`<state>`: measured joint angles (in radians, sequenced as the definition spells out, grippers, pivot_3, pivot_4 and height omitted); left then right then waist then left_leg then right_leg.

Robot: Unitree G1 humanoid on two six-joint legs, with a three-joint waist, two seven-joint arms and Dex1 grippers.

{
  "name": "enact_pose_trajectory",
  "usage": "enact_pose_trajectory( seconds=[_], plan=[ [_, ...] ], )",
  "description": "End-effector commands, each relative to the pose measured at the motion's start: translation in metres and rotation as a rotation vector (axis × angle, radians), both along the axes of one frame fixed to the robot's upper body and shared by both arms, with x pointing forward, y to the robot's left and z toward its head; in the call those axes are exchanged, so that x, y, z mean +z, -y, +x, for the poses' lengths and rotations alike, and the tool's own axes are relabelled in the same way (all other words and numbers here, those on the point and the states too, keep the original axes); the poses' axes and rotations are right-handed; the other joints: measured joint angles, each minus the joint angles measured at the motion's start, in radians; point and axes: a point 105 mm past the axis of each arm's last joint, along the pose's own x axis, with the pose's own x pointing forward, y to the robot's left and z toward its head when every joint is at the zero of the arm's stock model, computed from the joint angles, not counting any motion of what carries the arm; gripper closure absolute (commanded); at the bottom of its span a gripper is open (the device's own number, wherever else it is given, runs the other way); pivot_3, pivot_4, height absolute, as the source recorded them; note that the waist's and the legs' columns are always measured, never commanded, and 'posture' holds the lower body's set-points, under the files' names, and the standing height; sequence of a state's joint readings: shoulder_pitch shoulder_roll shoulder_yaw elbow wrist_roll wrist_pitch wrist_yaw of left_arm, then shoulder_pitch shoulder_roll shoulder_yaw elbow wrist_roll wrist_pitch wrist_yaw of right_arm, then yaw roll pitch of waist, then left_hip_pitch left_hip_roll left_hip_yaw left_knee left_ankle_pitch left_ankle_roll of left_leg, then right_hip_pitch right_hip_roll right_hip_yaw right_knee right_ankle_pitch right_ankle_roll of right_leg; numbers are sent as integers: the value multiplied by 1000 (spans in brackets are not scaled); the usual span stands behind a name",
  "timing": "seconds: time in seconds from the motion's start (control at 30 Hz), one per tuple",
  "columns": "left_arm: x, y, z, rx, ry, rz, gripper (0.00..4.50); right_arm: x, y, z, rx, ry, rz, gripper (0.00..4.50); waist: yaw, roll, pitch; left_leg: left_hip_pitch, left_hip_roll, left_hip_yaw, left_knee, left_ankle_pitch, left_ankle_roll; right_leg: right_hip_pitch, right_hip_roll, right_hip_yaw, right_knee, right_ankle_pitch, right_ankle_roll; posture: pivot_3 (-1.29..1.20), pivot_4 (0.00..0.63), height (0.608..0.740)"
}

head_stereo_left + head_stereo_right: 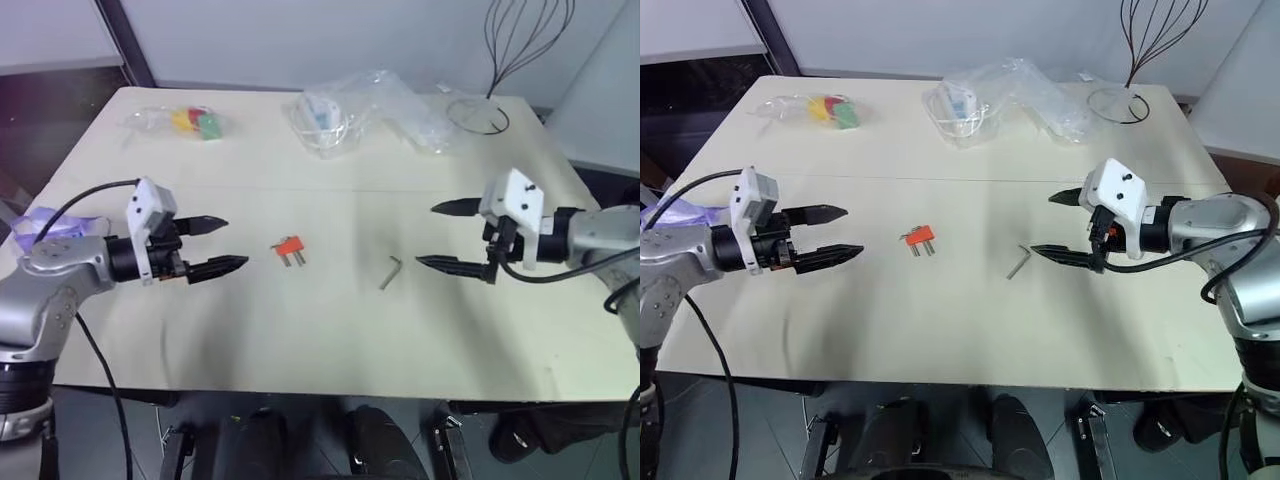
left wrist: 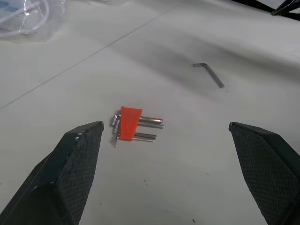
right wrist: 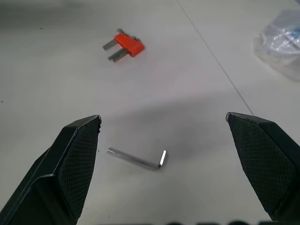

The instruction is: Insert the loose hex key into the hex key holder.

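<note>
1. Lay flat on the tabletop (image 1: 330, 350): hex key holder (image 1: 290, 247), with loose hex key (image 1: 390, 271) near its right, apart.
2. Hovered wide open, empty: left tool (image 1: 218, 245) left of holder, right tool (image 1: 447, 236) right of the key.

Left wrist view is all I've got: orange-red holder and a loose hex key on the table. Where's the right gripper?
Observer: The right gripper hangs open just right of the loose hex key, holding nothing.
Operator: And my left gripper, anything in it?
Observer: No. The left gripper is open and empty, just left of the hex key holder.
Operator: Anything else on the table?
Observer: At the far edge: a clear bag with red and green items on the left, crumpled clear plastic bags near the middle.
</note>
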<state>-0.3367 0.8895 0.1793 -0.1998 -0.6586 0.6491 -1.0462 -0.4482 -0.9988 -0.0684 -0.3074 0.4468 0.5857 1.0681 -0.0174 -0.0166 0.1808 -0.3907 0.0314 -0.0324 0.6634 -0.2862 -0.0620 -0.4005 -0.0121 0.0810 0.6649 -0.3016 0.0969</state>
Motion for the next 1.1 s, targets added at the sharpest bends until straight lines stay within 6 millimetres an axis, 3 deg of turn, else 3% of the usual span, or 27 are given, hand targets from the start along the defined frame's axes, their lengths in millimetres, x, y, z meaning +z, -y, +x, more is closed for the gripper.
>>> enact_pose_trajectory(
  seconds=[0.03,0.27,0.87,1.1],
  plan=[
    [12,2,0,-21,59,20,26,8,-6,-3,33,29,-2,0,0,0,0,0,0,0,0,0,0,0,0,0,0,0,0,0,150,740],
    [23,8,3,-9,78,-50,26,5,-10,-3,43,31,-1,0,0,-1,1,0,0,0,0,0,0,-1,0,0,0,0,0,0,150,740],
    [19,6,7,31,82,-43,26,4,-18,2,59,46,19,0,-1,-1,1,0,0,0,0,0,0,-1,0,0,0,0,0,0,150,740],
    [12,1,19,112,106,-52,26,-3,-32,17,57,86,30,0,-2,-1,1,0,0,0,0,0,0,-1,0,0,1,0,0,0,150,740]
  ],
)
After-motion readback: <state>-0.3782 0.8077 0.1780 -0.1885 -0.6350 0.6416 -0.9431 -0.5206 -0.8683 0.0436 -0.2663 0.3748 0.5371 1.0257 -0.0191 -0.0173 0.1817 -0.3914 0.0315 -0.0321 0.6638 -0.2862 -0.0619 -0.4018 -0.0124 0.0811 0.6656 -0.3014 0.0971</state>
